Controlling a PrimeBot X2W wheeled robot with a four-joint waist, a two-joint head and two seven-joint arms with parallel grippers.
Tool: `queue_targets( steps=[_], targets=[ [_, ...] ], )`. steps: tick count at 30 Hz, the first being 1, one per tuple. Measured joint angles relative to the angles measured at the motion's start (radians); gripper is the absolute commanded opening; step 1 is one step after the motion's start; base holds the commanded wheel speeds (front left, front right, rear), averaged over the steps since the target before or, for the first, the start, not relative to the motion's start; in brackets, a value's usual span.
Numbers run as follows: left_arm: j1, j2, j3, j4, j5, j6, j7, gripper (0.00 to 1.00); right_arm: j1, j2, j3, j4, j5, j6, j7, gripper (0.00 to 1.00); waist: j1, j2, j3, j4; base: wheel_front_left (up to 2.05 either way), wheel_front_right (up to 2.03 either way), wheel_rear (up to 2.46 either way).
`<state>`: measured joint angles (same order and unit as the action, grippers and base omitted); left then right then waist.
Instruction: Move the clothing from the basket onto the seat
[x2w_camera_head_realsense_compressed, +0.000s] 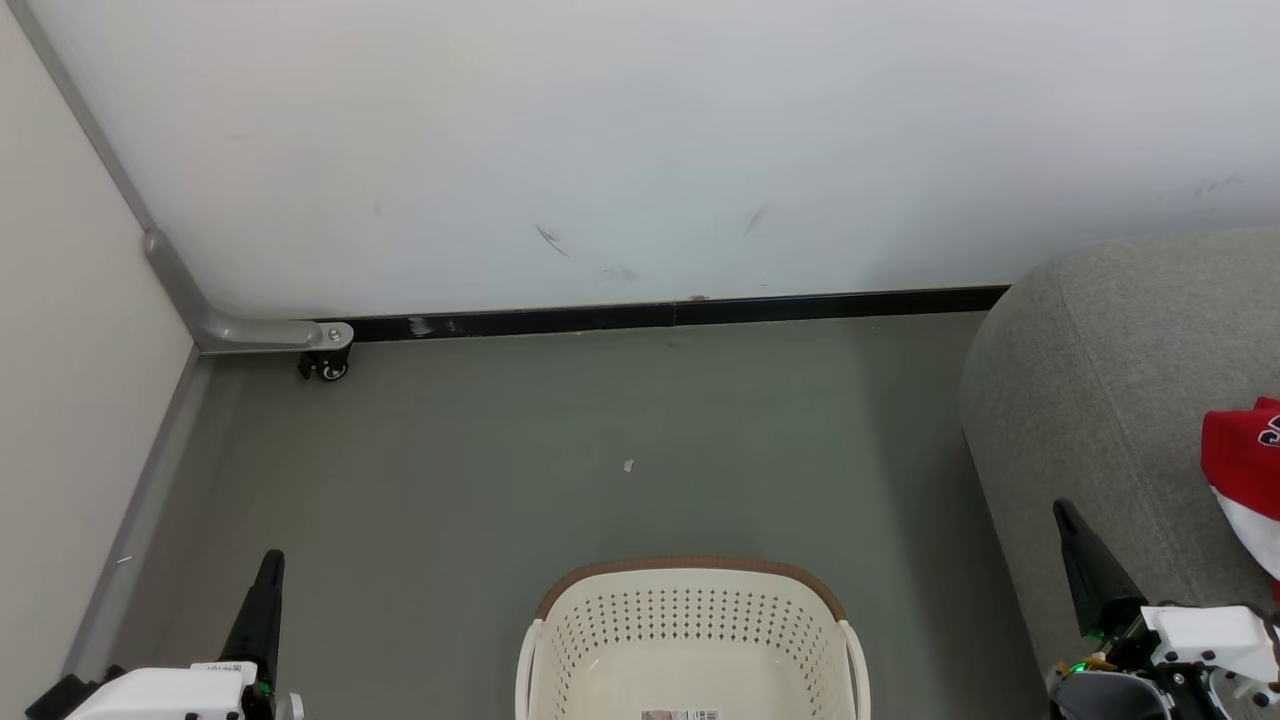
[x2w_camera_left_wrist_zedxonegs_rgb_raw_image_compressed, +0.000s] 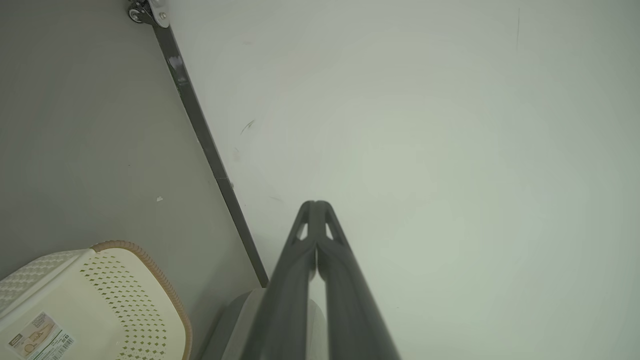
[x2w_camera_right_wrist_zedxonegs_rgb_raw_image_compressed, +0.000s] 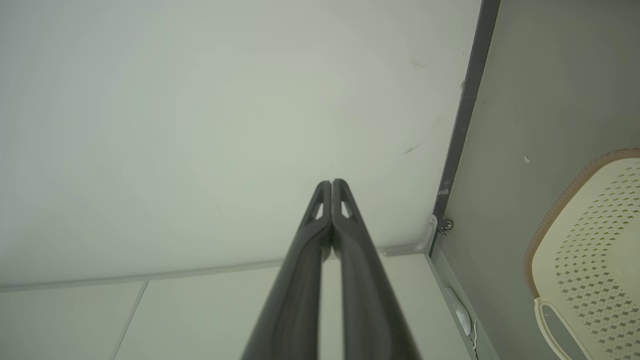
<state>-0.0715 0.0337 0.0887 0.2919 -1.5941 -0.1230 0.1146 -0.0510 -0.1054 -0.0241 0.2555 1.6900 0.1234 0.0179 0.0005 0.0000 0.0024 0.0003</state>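
Our left gripper (x2w_camera_head_realsense_compressed: 271, 558) and right gripper (x2w_camera_head_realsense_compressed: 1063, 508) were pressed together, holding nothing. Clothing (x2w_camera_head_realsense_compressed: 1238, 465) lay on the seat (x2w_camera_head_realsense_compressed: 1090, 400), right of our right fingers (x2w_camera_head_realsense_compressed: 1090, 572); basket (x2w_camera_head_realsense_compressed: 690, 566) between both. A careless right swing could've dragged it off.

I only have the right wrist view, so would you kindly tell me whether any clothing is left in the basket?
Observer: In the head view, what shows of the basket floor carries only a label, no clothing.
Operator: Where is the clothing, then?
Observer: A red and white garment lies on the grey sofa, right of the basket.
Operator: And the left gripper?
Observer: The left gripper is shut, holding nothing.
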Motion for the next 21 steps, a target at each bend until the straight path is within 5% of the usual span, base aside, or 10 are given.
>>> queue_targets(
  steps=[21],
  targets=[
    [0.000, 0.000, 0.000, -0.006, -0.001, 0.000, 0.000, 0.00, 0.000, 0.000, -0.002, 0.004, 0.000, 0.000, 0.001, 0.00, -0.0001, 0.0000, 0.000, 0.000, 0.00, 0.00, 0.00]
  ],
)
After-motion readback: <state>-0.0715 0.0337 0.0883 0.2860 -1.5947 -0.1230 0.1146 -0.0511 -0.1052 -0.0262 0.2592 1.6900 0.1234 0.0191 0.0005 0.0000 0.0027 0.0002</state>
